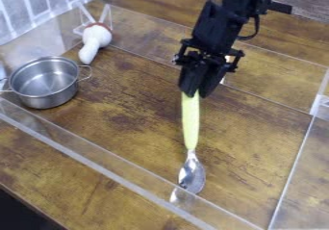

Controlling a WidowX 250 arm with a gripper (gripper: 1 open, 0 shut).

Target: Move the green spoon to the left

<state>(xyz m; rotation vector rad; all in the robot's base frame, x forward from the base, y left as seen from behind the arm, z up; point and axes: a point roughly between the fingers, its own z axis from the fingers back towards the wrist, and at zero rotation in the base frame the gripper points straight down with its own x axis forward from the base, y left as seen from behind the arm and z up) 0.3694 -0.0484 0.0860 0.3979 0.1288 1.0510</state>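
The green spoon [190, 128] hangs nearly upright from its yellow-green handle, its silver bowl [191, 174] low near the wooden table and the clear front wall. My gripper [197, 83] is shut on the top end of the handle, right of the table's middle. Whether the bowl touches the wood or hovers just above it, I cannot tell.
A round steel pot [44, 81] stands at the left. Behind it lies a white mushroom-like utensil with red marks [91, 39]. Clear plastic walls [90, 157] fence the wooden table [115, 109] in front and on the right.
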